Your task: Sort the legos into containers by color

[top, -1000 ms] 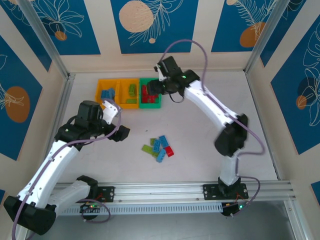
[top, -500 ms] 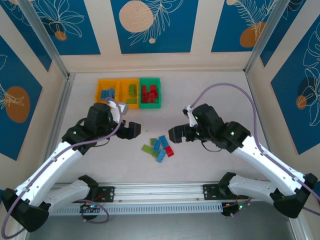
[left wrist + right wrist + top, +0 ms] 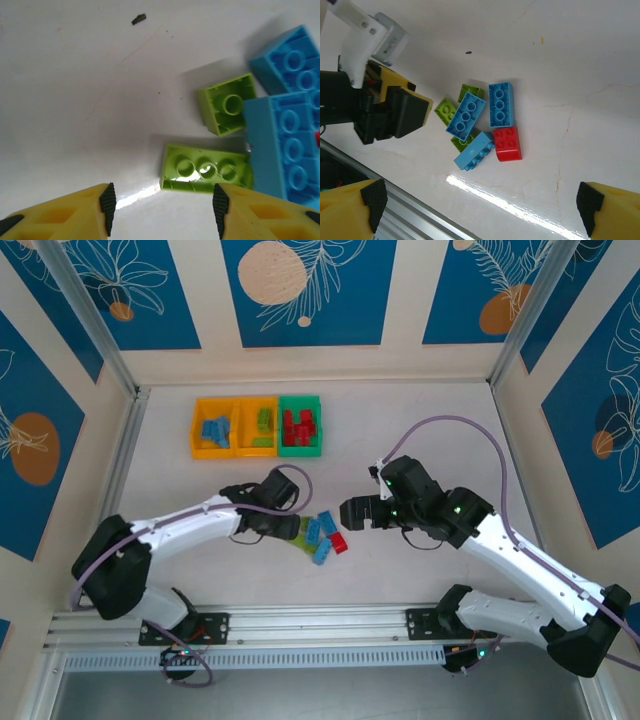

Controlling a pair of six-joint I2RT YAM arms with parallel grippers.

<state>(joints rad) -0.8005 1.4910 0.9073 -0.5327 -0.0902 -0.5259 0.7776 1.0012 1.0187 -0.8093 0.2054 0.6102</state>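
- no text, label, brand, number or sign is showing legibly in any of the views.
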